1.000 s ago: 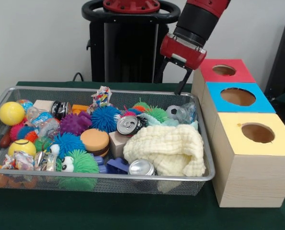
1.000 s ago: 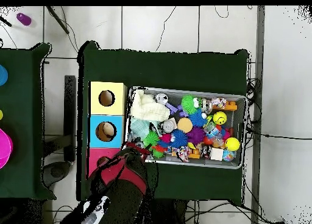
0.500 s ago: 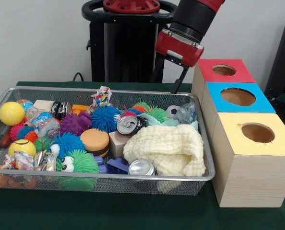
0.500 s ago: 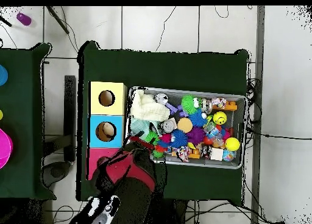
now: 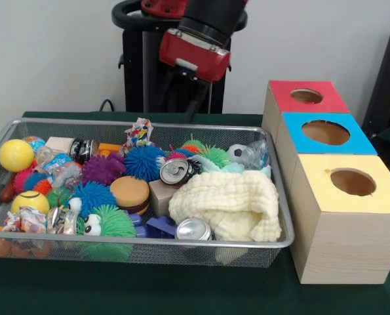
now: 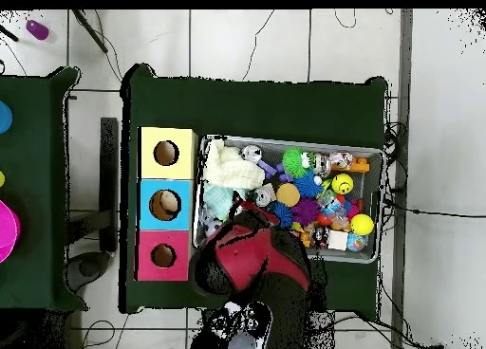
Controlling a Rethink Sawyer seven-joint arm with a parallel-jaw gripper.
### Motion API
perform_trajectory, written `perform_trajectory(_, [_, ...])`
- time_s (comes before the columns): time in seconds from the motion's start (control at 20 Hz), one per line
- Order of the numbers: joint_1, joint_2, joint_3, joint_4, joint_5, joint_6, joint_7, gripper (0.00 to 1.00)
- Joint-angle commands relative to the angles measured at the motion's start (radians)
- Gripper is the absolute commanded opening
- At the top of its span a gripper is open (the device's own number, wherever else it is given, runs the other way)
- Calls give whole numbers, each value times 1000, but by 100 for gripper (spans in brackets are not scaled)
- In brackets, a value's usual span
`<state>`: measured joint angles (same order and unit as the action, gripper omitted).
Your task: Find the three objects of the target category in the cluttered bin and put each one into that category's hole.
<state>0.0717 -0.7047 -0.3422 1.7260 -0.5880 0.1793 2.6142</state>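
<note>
The arm hangs above the back rim of the wire bin (image 5: pixel 283 216), its gripper (image 5: pixel 196 105) in the upper middle of the front view, high over the clutter and touching nothing. I can make out one dark finger below the red wrist, but whether the hand is wide or narrow I cannot tell; nothing seems to hang from it.

The bin looks as full as ever. Three drink cans catch the eye: one silver-topped can (image 5: pixel 176 171) in the middle, a second can (image 5: pixel 193 229) at the front rim beside the cream cloth (image 5: pixel 227 203), and a dark can (image 5: pixel 83 149) at the upper left. If cans are the category, all three lie in the bin, none delivered. Spiky balls such as the blue one (image 5: pixel 143 161) are just as numerous, so I can't be sure.

The red box (image 5: pixel 306 96), blue box (image 5: pixel 324 133) and yellow box (image 5: pixel 352 184) stand in a row at the right; the holes show some of the wooden insides. By my reckoning the sorting is mostly or wholly ahead.
</note>
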Motion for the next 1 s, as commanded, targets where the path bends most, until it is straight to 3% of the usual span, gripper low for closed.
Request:
perform_trajectory(0.05, [-263, -126, 347, 156, -191, -44, -287, 100])
perform_trajectory(0.25, [-268, -142, 370, 162, -210, -19, -243, 100])
perform_trajectory(0.5, [-184, -136, 310, 129, -241, 10, -157, 100])
perform_trajectory(1.0, [-148, -125, 299, 99, -271, 38, -136, 100])
